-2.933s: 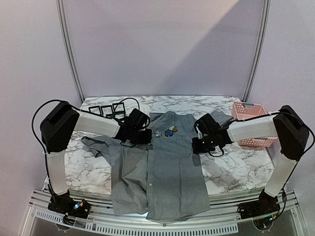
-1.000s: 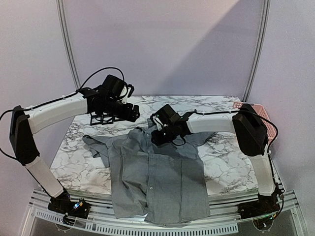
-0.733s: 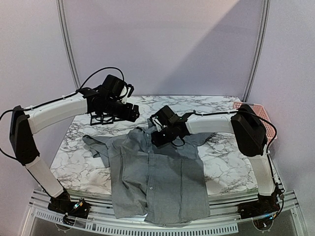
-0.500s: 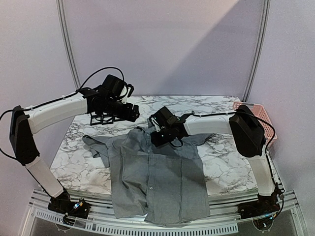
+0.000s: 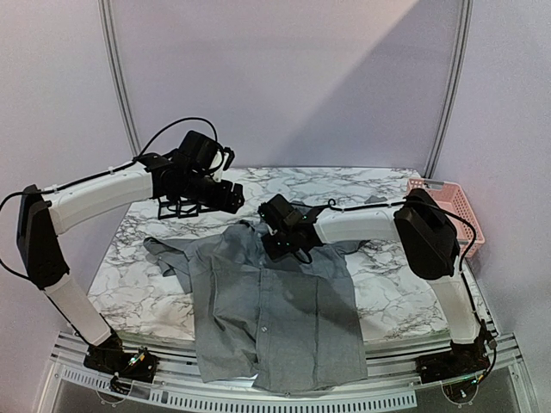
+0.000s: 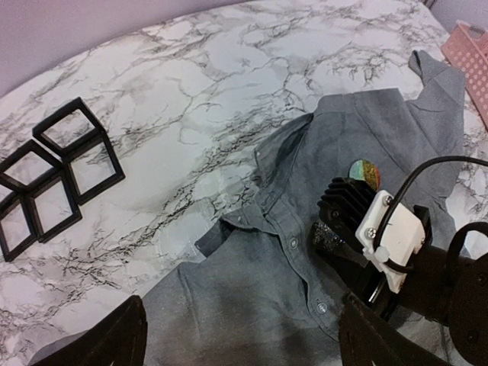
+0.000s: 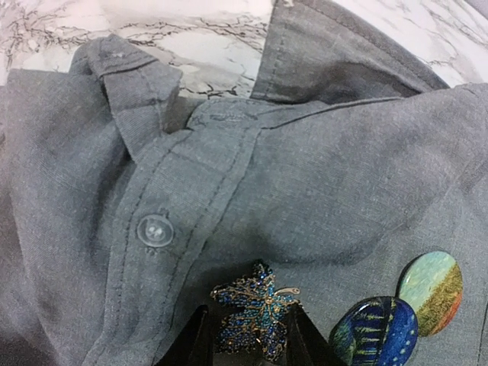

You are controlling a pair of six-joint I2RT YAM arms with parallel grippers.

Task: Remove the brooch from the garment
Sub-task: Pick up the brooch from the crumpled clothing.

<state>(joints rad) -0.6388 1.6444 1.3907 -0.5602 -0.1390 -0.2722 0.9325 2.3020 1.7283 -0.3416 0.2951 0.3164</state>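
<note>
The right arm extended from the lower right of the top view, elbow raised and forearm running left across the marble table. This put the right gripper pointing down at the collar end of the garment near the frame's middle. In the right wrist view its fingers stood at the bottom centre, narrowed to the width of the brooch and seemingly touching its two sides. The brooch, blue-beaded with gold edging, lay flat on the grey cloth just right of the top button. Two round badges lay further right. The left arm arched high over the upper left of the table, and the left gripper hung spread wide with nothing between its fingers. A pink basket sat at the right edge, its inside hidden behind the arm. A cluster of black frames lay at the left, marble showing through them.
</note>
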